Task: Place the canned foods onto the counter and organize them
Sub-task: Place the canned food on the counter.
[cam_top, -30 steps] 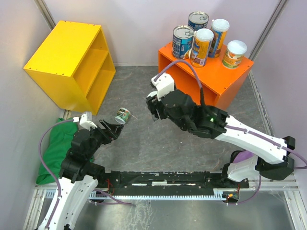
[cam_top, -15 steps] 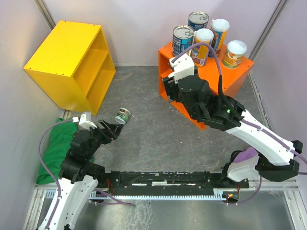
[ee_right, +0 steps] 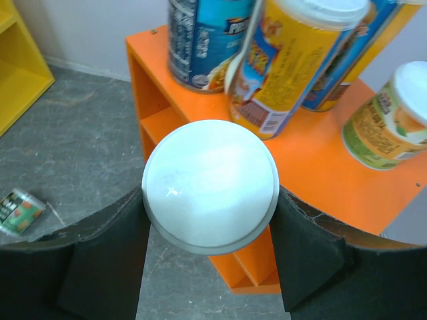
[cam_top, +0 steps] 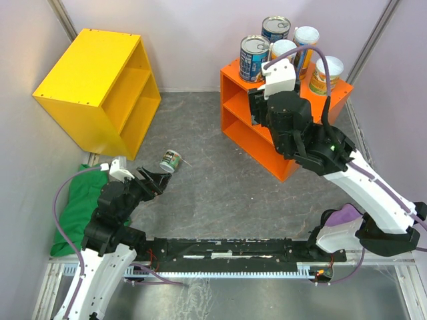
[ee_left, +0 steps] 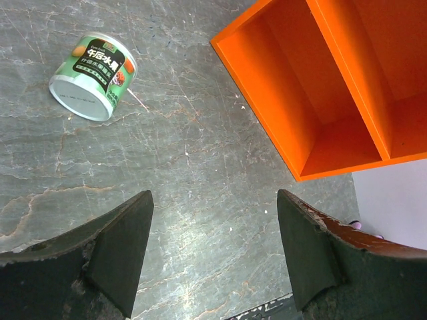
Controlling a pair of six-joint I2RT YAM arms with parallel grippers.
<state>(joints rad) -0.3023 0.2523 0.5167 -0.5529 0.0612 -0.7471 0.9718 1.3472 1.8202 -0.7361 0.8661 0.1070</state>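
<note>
My right claw (ee_right: 208,203) is clenched on a short round can with a pale lid (ee_right: 210,180), one finger on each side of it. I hold that can by the near left part of the bright orange box-shaped cabinet (cam_top: 331,110), which sits at the far right with its open side and one shelf facing left. The can does not touch the flat top. Five more cans stand up on that top. A wide blue-labelled tin with a silver top (cam_top: 253,57) is at the left, and a second blue-labelled tin (cam_top: 275,28) is farther back. A tall slim yellow can with a white lid (ee_right: 293,60) stands just right of the first tin, with a tall slim blue can with a white lid (cam_top: 305,41) behind it. A short can with a green and orange label (cam_top: 325,73) stands alone at the right. The last one, a small green-labelled can (ee_left: 93,77), lies on its side on the grey stone table (cam_top: 213,187), left of the middle and well apart from the orange cabinet. My left claw (ee_left: 213,227) is spread wide with nothing in it, near that can but not touching. A yellow cabinet (cam_top: 93,80) sits far left, and a green cloth (cam_top: 73,207) lies near left.
</note>
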